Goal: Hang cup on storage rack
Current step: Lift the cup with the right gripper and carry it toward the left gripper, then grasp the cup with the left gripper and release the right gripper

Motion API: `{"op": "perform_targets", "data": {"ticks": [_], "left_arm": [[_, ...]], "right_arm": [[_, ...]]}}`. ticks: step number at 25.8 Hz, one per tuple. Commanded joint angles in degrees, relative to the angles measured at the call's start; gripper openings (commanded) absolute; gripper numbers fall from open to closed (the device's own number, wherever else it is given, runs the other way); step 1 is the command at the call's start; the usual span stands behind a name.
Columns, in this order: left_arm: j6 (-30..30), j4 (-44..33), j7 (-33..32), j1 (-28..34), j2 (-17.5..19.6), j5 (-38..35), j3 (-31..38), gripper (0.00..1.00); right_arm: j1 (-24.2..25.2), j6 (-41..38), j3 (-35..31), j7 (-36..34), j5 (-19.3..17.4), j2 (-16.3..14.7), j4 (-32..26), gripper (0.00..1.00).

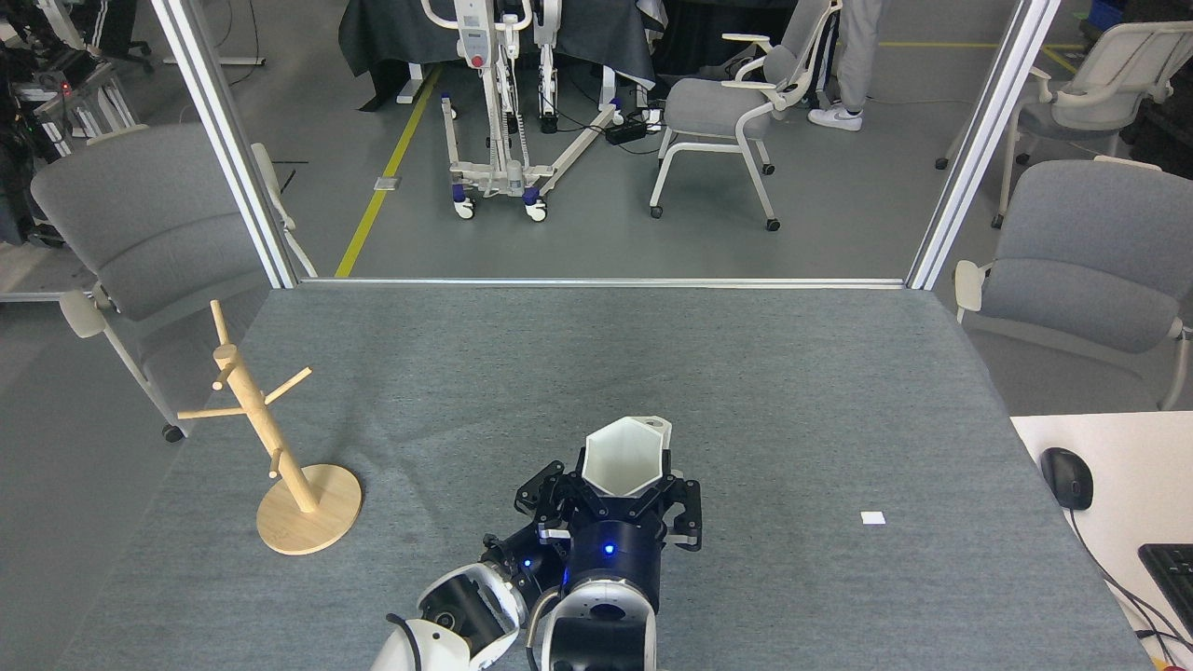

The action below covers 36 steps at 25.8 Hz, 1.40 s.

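Cup [626, 457] held upright in right gripper [623, 503], fingers clamped on its lower sides. Left gripper [543, 499] tucked just beside it, state unclear. Rack [270, 438] well left on counter [839, 373].

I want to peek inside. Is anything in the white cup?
The cup looks empty: only bare white walls show. Its very bottom is hidden by the right hand holding it.

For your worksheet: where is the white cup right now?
Head view, low centre: the cup sits in the right gripper, well right of the storage rack.
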Motion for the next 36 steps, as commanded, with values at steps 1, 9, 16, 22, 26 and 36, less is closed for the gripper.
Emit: {"op": "perform_targets", "data": {"ticks": [1, 9, 16, 22, 26, 36], "left_arm": [[-0.5, 0.8, -1.2, -0.7, -1.1, 0.2, 0.1, 0.99], [-0.9, 3.7, -1.2, -2.1, -0.6, 3.9, 0.1, 0.47], [-3.8, 3.9, -1.2, -1.8, -0.4, 4.2, 0.9, 0.00], [-4.0, 4.0, -1.1, -1.8, -0.3, 4.5, 1.5, 0.00], [-3.9, 4.1, -1.1, -1.7, -0.1, 4.5, 1.5, 0.00], [-3.9, 5.5, -1.1, -1.5, -0.1, 4.5, 1.5, 0.00]], "right_arm": [[0.1, -0.2, 0.3, -0.2, -0.1, 0.9, 1.2, 0.47], [1.6, -0.2, 2.1, -0.6, 0.0, 2.0, 4.0, 0.46], [3.1, -0.2, 2.7, -0.6, 0.1, 3.2, 4.1, 0.46], [2.2, -1.0, 2.4, -0.8, 0.2, 3.0, 4.1, 0.99], [2.0, -1.0, 2.1, -2.4, 0.2, 2.9, 4.1, 0.99], [2.7, -0.3, 1.6, -19.3, -0.3, 3.1, 3.8, 0.98]]}}
